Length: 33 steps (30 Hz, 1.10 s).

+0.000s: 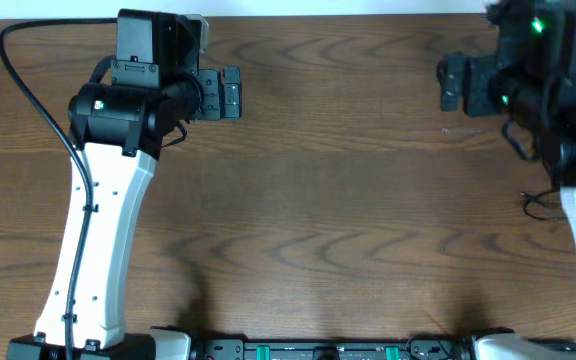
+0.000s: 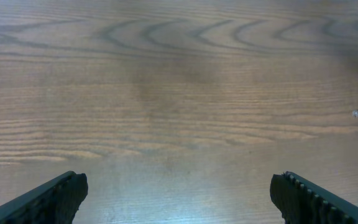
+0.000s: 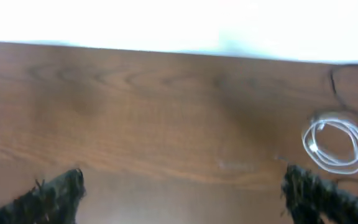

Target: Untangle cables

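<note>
White cable [image 3: 312,149] coiled in loose loops.

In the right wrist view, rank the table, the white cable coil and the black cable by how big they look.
1. table
2. white cable coil
3. black cable, only a thin stretch in view, so its rank is unsure

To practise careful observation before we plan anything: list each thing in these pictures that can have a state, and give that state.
left gripper: open, empty, over the table
right gripper: open, empty
white cable: coiled in a loop, lying on the table, not held
black cable: lying loose near the white one, mostly out of view, not held
</note>
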Tool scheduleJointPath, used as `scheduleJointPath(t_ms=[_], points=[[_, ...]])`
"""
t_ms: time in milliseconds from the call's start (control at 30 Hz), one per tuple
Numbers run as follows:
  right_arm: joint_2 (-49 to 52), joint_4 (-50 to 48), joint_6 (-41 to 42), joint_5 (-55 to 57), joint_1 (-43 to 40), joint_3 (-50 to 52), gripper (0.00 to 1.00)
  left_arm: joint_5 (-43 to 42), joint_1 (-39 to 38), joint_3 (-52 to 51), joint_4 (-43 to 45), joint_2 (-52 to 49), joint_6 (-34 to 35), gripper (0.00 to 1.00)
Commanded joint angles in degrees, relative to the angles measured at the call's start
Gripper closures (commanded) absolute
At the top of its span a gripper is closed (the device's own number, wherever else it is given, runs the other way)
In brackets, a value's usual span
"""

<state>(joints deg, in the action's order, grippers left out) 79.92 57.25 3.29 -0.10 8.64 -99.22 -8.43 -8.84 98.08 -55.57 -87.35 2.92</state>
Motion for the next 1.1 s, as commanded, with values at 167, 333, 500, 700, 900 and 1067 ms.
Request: scheduleJointPath(t_ms=[167,333,500,700,900,1067], points=[[-22.56,-23.1,-4.09,-5.44,-4.72,33.4,0.01,0.55,0.09,0.31,-0.11,-0.13,-0.74,0.01],[-36.22,-34.95,-5.95,-5.42,-5.9,50.95,0.01,0.55,0.09,0.31,-0.11,-0.13,-0.74,0.01],[-49.62,-42.34,-10.01,-5.46,-6.36,65.51,0.01,0.55,0.09,0.31,-0.11,-0.13,-0.74,0.01],[-64.7,-48.24,-12.83,-5.42,-6.43,80.04,0.01,0.55,0.09,0.31,-0.11,-0.13,-0.76,0.01],[-74.34,-54.25,-12.81,-5.44,-6.4,91.3,0.01,0.55,0.09,0.31,-0.11,-0.13,-0.76,0.02],[-79.41,-55.54,-12.81,-5.92,-6.4,97.18,0.01,0.55,0.09,0.31,-0.11,-0.13,-0.76,0.02]])
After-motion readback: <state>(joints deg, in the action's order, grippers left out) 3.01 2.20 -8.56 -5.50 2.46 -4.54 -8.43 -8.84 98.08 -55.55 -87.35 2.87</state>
